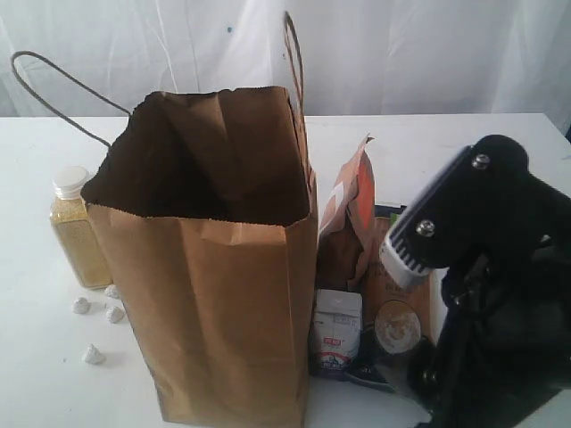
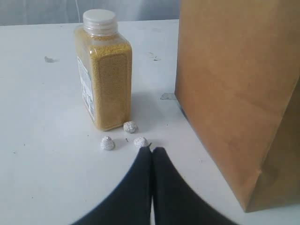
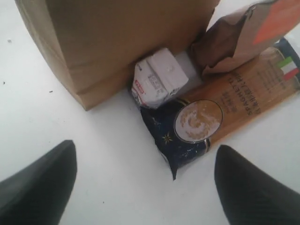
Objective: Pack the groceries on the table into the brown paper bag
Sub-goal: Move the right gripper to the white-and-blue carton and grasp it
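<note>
The brown paper bag (image 1: 214, 267) stands open on the white table (image 1: 36, 374), its inside dark. Left of it is the yellow-grain bottle (image 1: 76, 227) with a white cap. My left gripper (image 2: 152, 150) is shut and empty, low over the table, in front of the bottle (image 2: 105, 79) and the bag (image 2: 239, 93). Right of the bag lie the white-blue carton (image 3: 159, 79), the brown and dark-blue spaghetti packet (image 3: 243, 89) and the brown pouch (image 3: 234, 42). My right gripper (image 3: 145, 146) hangs open above the table just short of the spaghetti packet.
Small foil-wrapped sweets (image 2: 108, 143) lie by the bottle's base. The black right arm (image 1: 500, 285) fills the near right corner of the exterior view. A white curtain (image 1: 401, 53) hangs behind the table.
</note>
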Controlling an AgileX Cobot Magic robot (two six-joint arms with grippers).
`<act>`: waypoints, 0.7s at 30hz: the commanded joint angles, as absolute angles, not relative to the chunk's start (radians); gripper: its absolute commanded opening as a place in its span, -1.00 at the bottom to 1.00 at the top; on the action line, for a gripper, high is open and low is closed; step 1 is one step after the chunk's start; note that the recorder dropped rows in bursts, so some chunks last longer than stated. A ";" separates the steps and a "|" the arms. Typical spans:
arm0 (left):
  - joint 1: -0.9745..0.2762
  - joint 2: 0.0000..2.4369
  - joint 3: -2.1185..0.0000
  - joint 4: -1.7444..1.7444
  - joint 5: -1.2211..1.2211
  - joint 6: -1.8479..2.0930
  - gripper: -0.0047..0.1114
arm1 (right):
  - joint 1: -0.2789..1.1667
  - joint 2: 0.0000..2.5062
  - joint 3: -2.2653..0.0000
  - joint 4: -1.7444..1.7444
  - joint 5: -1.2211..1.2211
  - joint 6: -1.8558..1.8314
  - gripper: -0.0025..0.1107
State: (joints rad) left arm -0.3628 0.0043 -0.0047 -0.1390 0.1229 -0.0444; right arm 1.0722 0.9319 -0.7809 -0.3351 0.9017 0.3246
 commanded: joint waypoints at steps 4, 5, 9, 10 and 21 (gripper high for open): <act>-0.361 0.000 0.000 -0.147 0.127 -0.044 -0.92 | 0.854 0.986 -0.777 -0.073 0.751 -0.122 0.36; -0.361 0.000 0.000 -0.147 0.127 -0.044 -0.92 | 0.825 0.999 -0.777 -0.038 0.749 -0.187 0.36; -0.361 0.000 0.000 -0.147 0.127 -0.044 -0.92 | 0.749 1.059 -0.777 -0.011 0.753 -0.345 0.36; -0.361 0.000 0.000 -0.147 0.127 -0.044 -0.92 | 0.738 1.072 -0.777 -0.011 0.751 -0.375 0.36; -0.361 0.000 0.000 -0.147 0.127 -0.044 -0.92 | 0.676 1.240 -0.777 0.068 0.588 -0.617 0.36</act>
